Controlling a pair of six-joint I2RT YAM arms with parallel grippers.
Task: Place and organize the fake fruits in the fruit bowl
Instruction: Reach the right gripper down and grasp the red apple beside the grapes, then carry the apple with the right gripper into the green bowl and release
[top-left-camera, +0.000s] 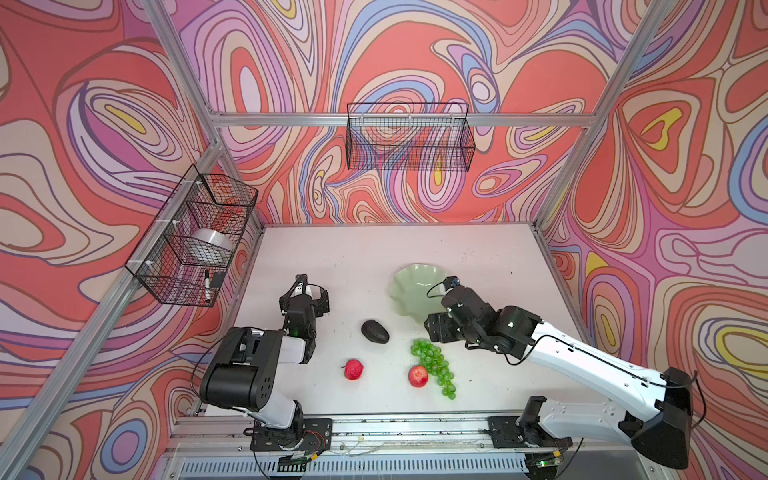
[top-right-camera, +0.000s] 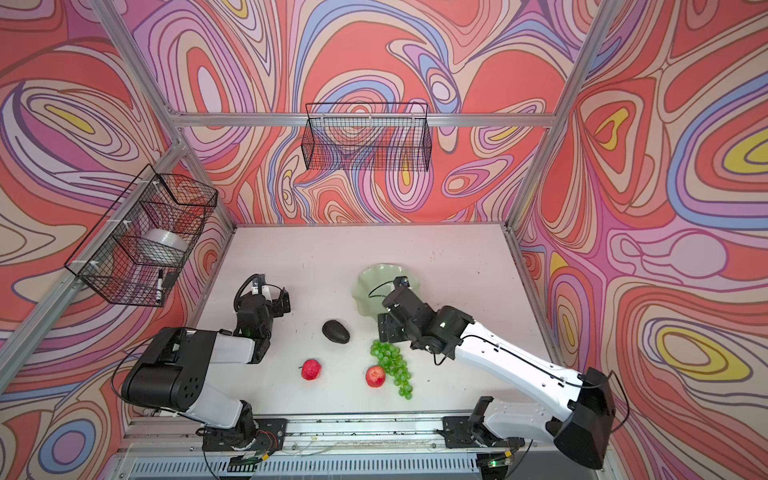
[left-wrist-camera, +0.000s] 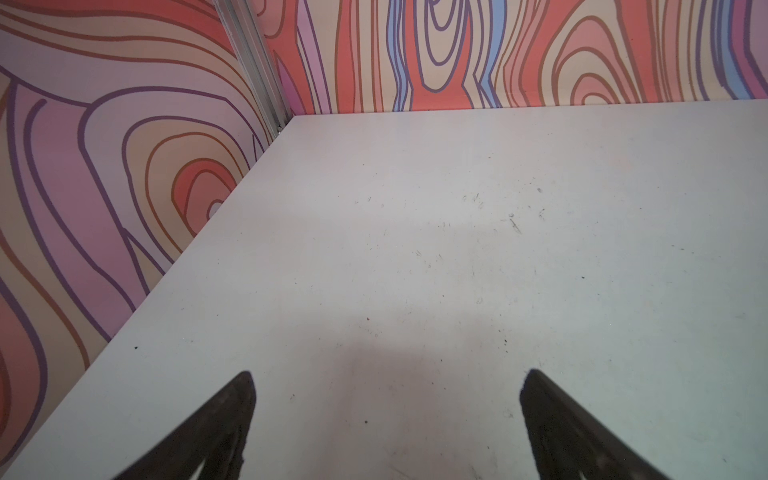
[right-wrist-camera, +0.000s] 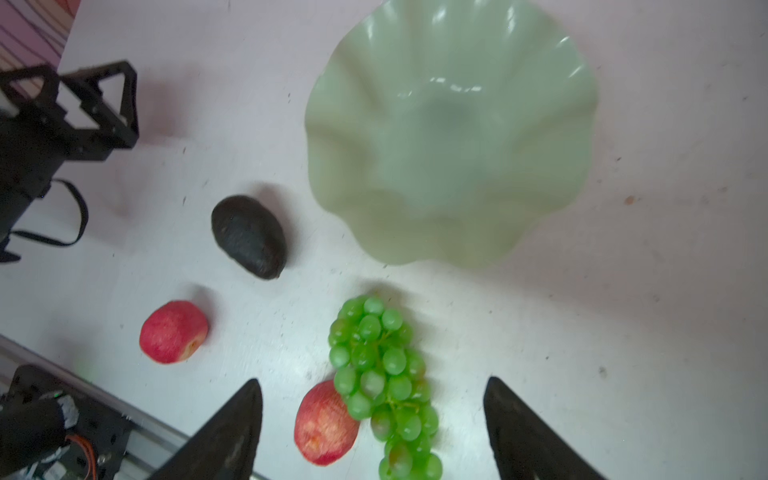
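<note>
Right wrist view: right tool (right-wrist-camera: 374, 380) hangs spread and empty over the grapes (right-wrist-camera: 390, 390), seemingly aligning to grasp them.

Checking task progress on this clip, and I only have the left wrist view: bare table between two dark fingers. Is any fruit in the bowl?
Observer: No. The fruit bowl is empty; all four fruits lie on the table near it.
Operator: Is anything being grasped?
Observer: No. The right pincer is open, aimed at the grapes, gripping nothing.
Operator: Anything crowding the grapes?
Observer: One apple lies against the bunch; the other apple and the avocado lie clear of it.
</note>
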